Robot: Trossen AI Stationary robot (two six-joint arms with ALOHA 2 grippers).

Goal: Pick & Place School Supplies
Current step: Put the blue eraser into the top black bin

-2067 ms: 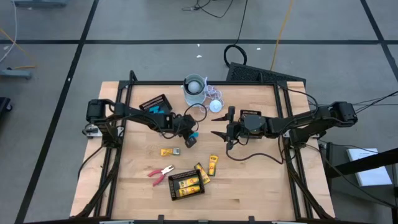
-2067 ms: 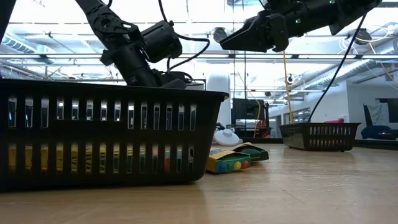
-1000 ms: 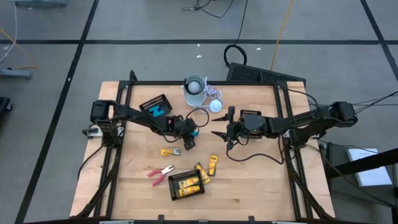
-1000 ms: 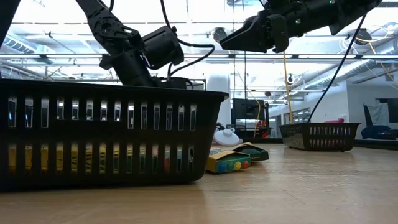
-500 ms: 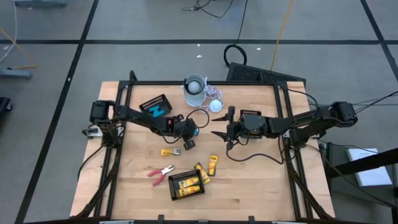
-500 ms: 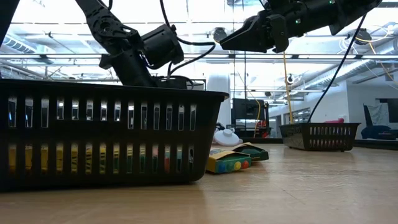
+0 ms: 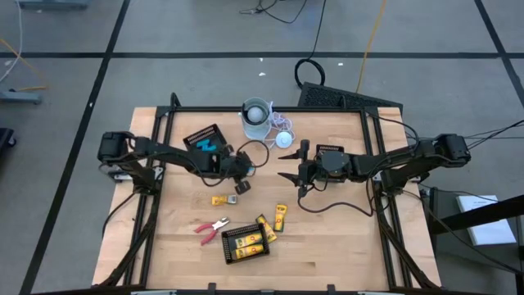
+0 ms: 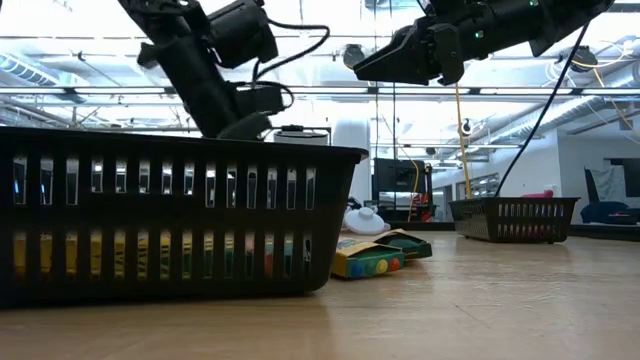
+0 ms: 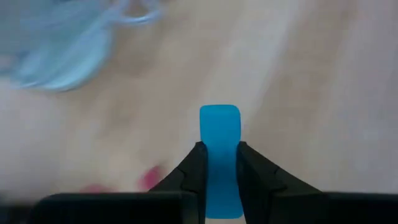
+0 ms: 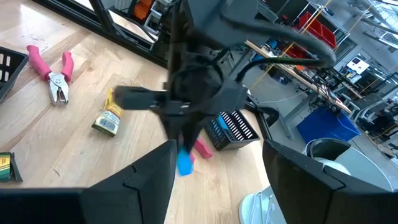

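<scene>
My left gripper (image 7: pixel 241 182) hovers over the table's middle, shut on a small light-blue stick (image 9: pixel 219 127), which also shows in the right wrist view (image 10: pixel 185 163). My right gripper (image 7: pixel 288 175) waits open to its right, above the table. A far-left black tray (image 7: pixel 205 139) holds more light-blue pieces. Red-handled pliers (image 7: pixel 211 229) and yellow-and-black pieces (image 7: pixel 221 199) (image 7: pixel 281 217) lie flat on the wood. A near tray (image 7: pixel 246 243) holds more yellow pieces. My left gripper pinches the light-blue stick between its two fingers (image 9: pixel 194 168), which lie along its sides. The stick's free end (image 9: pixel 219 115) juts out past the fingertips. The fingers slant down from above, and the stick hangs below them (image 10: pixel 185 163), lifted clear of the table.
A white cup (image 7: pixel 255 115) and a white corded disc (image 7: pixel 284 139) stand at the far edge. A third black tray (image 7: pixel 329 151) sits under the right arm. Cables loop near the left gripper. A pink piece (image 10: pixel 202 148) lies beside the far-left tray. Bare wood shows at the near right.
My left gripper has risen and drawn back toward the table's left and far side, toward the far-left tray, now shut on the blue stick. The stick has travelled with it, clear of the table.
</scene>
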